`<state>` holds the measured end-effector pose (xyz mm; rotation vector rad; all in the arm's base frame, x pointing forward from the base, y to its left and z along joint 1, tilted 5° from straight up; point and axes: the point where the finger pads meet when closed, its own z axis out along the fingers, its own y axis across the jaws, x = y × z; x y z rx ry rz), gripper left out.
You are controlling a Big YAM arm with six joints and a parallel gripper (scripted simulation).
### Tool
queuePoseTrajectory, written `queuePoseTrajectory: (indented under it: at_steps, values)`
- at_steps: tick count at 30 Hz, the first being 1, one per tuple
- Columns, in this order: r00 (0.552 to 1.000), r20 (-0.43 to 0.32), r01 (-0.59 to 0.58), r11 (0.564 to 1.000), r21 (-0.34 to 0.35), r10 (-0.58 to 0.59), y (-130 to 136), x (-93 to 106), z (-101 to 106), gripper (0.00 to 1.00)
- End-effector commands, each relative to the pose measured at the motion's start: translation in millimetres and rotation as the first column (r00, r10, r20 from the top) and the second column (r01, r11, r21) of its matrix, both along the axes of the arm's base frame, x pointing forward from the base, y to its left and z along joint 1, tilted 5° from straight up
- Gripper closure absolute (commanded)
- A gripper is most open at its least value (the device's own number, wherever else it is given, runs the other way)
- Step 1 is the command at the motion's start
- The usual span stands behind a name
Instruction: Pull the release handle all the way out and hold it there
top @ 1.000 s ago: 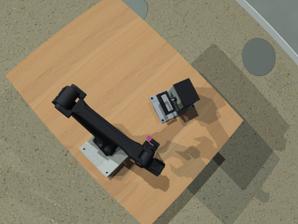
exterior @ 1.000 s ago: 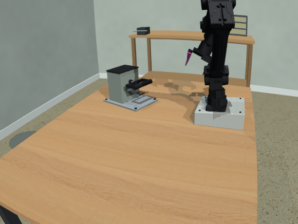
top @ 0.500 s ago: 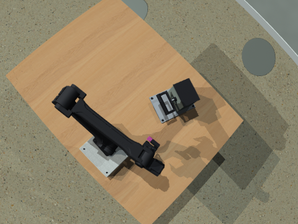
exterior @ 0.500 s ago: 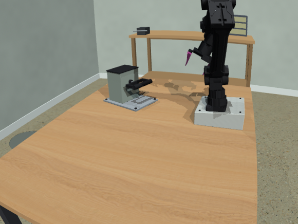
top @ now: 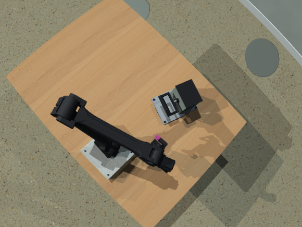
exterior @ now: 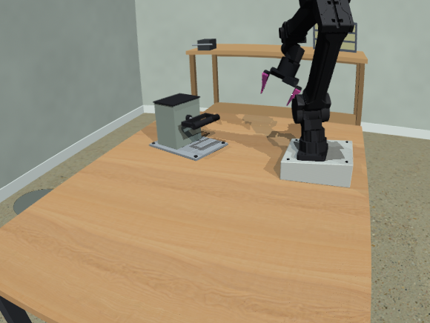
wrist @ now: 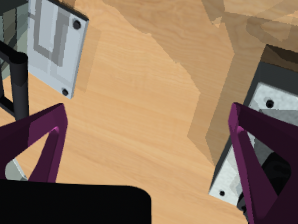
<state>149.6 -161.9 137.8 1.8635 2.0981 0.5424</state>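
Release handle [top: 164, 105] [exterior: 200, 121] [wrist: 19, 85] cut off in wrist view; end effector [top: 157, 137] [exterior: 279, 90] [wrist: 147, 112] spread wide.

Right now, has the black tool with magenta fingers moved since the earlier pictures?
Yes: the tool has shifted toward the grey, black-topped box, which stays put.
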Motion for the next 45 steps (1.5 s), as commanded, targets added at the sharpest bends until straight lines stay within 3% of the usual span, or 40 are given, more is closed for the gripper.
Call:
queuePoseTrajectory:
  at_steps: [1,30,33,45]
  values:
    - [0.999,0.015,0.029,0.999,-0.037,-0.029,-18.3,7.9,19.2,0.0]
    - [0.999,0.005,0.042,0.999,-0.014,-0.041,-17.8,4.5,13.9,0.0]
    - [0.994,-0.074,0.08,0.997,0.023,-0.078,-16.2,39.8,24.6,0.0]
    - [0.994,-0.074,0.08,0.997,0.023,-0.078,-16.2,39.8,24.6,0.0]
